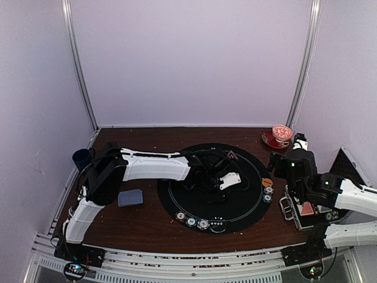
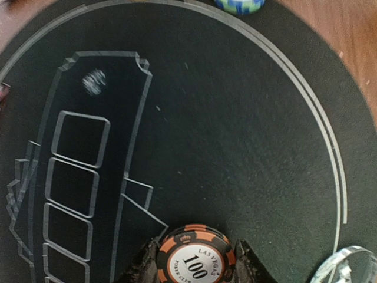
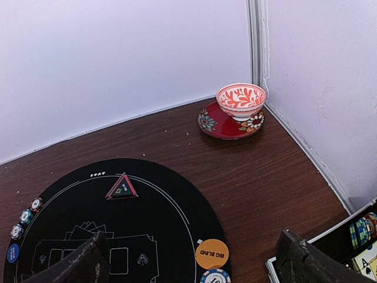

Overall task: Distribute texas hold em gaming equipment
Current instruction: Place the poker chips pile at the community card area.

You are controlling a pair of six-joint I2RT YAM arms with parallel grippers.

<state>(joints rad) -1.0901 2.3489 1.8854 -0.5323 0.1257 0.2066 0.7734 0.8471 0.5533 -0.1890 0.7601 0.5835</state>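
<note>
While the left gripper (image 2: 196,264) clamps an orange chip (image 2: 195,254) over the mat (image 2: 247,135) — right gripper (image 3: 194,263) jaws apart, empty — dropped edge-on, it may roll off.

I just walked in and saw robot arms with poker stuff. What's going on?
Two robot arms are setting out a poker game. The left gripper is pinching an orange-and-black 100 chip over the round black mat. The right gripper is wide open and empty, near the mat's right side by the orange Big Blind disc. A row of chips sits along the mat's near edge, and a red triangle marker lies at its far edge.
</note>
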